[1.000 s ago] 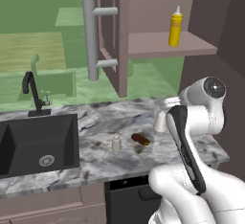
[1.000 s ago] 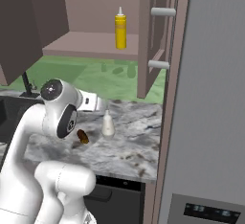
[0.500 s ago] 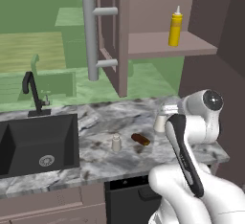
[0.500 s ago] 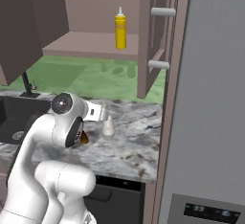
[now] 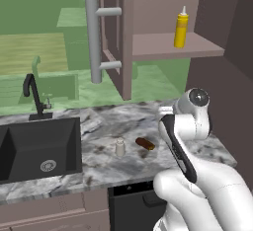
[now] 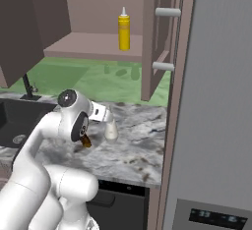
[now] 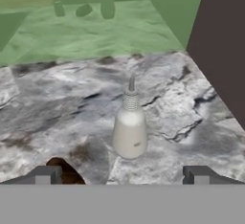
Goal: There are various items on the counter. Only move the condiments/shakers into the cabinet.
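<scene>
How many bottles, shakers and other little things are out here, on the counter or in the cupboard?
Bottles: 2, the yellow squeeze bottle and the white narrow-necked bottle
Shakers: 1, the small grey-white shaker
Brown lumps: 1, the brown lump
Total: 4

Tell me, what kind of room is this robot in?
It looks like a kitchen, a computer-drawn one. There is a black sink with a tap set in a marbled stone counter, and an open wall cupboard with a yellow squeeze bottle on its shelf.
</scene>
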Available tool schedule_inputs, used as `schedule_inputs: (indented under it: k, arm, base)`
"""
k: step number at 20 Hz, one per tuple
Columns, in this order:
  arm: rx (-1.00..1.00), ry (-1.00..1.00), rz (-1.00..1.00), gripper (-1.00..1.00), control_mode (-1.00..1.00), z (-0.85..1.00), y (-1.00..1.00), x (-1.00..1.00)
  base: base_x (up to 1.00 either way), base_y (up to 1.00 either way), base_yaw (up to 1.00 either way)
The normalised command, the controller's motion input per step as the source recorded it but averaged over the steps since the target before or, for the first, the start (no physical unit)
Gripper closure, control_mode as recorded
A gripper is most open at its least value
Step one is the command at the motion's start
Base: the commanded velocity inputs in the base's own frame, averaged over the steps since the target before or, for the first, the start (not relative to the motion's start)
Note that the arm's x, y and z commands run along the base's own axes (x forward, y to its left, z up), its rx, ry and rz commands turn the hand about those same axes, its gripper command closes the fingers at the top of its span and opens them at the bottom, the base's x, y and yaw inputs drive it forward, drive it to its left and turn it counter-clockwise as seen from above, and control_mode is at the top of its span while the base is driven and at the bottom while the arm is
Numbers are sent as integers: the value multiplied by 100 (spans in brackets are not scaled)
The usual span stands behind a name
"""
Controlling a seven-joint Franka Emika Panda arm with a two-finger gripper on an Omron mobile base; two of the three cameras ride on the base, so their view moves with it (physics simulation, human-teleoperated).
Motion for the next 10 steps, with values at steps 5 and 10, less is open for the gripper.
schedule_inputs:
  k: [5,10]
  arm:
    - [0,11,0,-100,-100,-10,-4,12]
    - [0,2,0,-100,-100,-20,-20,0]
  base:
    - [0,0,0]
    - [0,0,0]
